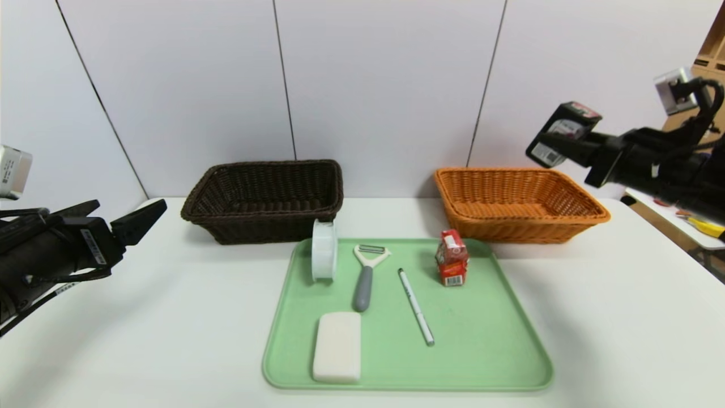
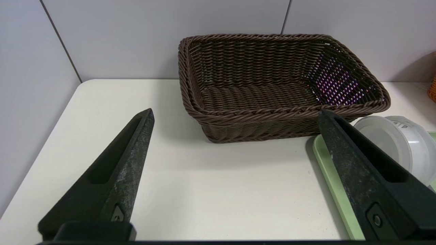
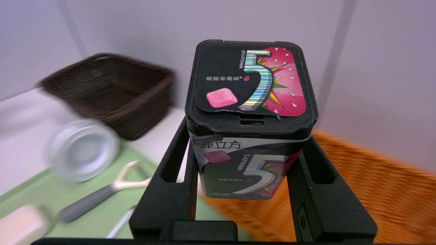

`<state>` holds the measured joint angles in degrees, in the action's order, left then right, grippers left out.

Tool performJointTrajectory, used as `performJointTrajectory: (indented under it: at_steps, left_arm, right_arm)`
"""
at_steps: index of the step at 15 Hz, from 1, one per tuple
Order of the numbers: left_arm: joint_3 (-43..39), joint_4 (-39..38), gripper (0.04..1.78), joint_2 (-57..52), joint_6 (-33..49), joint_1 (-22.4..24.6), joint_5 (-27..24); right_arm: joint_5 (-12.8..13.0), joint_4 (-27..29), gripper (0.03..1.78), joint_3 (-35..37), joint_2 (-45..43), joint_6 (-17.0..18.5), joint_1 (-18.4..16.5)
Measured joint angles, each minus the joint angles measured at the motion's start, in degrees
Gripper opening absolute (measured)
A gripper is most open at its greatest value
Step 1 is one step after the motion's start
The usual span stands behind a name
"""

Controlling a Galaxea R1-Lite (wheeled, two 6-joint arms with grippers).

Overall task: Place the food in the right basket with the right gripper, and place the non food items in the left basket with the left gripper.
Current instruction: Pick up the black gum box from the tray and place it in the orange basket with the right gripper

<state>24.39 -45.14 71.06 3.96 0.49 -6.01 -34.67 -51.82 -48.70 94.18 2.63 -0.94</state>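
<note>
My right gripper [image 1: 566,144] is shut on the black carton with pink print [image 1: 562,132], held in the air above and to the right of the orange-tan basket [image 1: 518,201]; the carton [image 3: 250,119] fills the right wrist view. The red carton [image 1: 451,258], white disc case [image 1: 324,250], peeler [image 1: 365,277], pen [image 1: 416,307] and white block [image 1: 337,346] sit on the green tray [image 1: 481,340]. My left gripper [image 1: 133,224] is open and empty at the far left, facing the dark brown basket [image 1: 266,198], which also shows in the left wrist view [image 2: 272,85].
The white table [image 1: 623,317] ends at a grey panelled wall behind both baskets. A side table with small bright things [image 1: 702,226] stands beyond the right edge. The disc case [image 2: 398,146] and tray rim [image 2: 337,190] show beside my left finger.
</note>
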Motion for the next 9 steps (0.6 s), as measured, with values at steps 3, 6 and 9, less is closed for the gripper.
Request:
performJointTrajectory:
  at_steps: [3,6,9]
  left_arm:
    - [0.02,-0.02,1.69,0.00,-0.11,0.13,0.06]
    - [0.05,0.05,1.69,0.02,-0.20,0.20,0.06]
    - [0.05,0.05,1.69,0.30,-0.11,0.13,0.00]
  right_arm:
    - [7.44,22.16,0.73,-17.36,1.44,-3.75,-4.12]
    - [16.20,39.70,0.73,-28.83,7.25,-8.12,-5.07]
    - [21.77,47.45,0.73,-35.80,13.92,-10.44,-4.10]
